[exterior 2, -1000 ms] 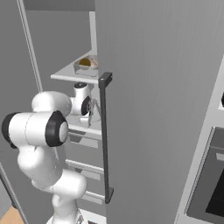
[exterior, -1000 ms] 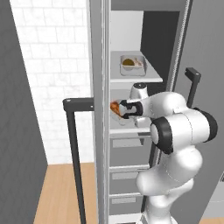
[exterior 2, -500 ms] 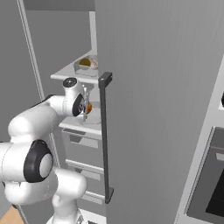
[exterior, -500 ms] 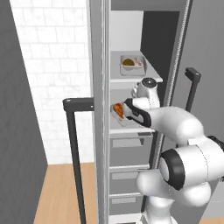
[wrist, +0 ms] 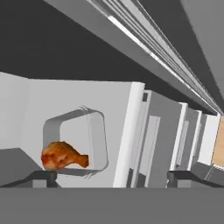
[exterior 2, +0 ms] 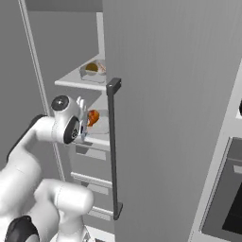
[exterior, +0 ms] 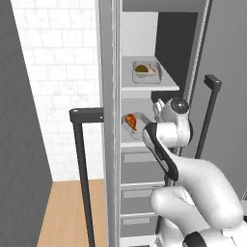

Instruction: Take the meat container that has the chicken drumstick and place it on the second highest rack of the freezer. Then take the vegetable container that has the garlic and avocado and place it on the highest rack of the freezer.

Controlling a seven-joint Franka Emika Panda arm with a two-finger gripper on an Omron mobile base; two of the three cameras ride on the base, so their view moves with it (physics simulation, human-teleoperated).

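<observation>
A: What does the hand view give that the base views don't?

B: The drumstick (wrist: 63, 155) close up, lying at the near edge of its tray (wrist: 98, 131), with the tray flat on a pale shelf (wrist: 122, 127). The gripper (wrist: 111, 177) stands wide, its two tips far apart and nothing between them.

A: And the base views?

B: The left one shows both racks of the freezer (exterior: 108, 120): the drumstick (exterior: 130, 119) in its tray (exterior: 140, 126) on the second rack from the top, and the vegetable tray (exterior: 144, 73) with the avocado (exterior: 141, 69) on the top rack. The right one shows the drumstick (exterior 2: 93, 116) just past the hand, the avocado (exterior 2: 91, 67) above, and the door handle (exterior 2: 112, 146) in front.

A: Can you see the garlic?

B: Only something pale beside the avocado; too small to tell.

A: What differs from a second ago?

B: The trays lie as they did. The arm has swung: the elbow dropped low and the wrist drew back from the meat tray.
</observation>
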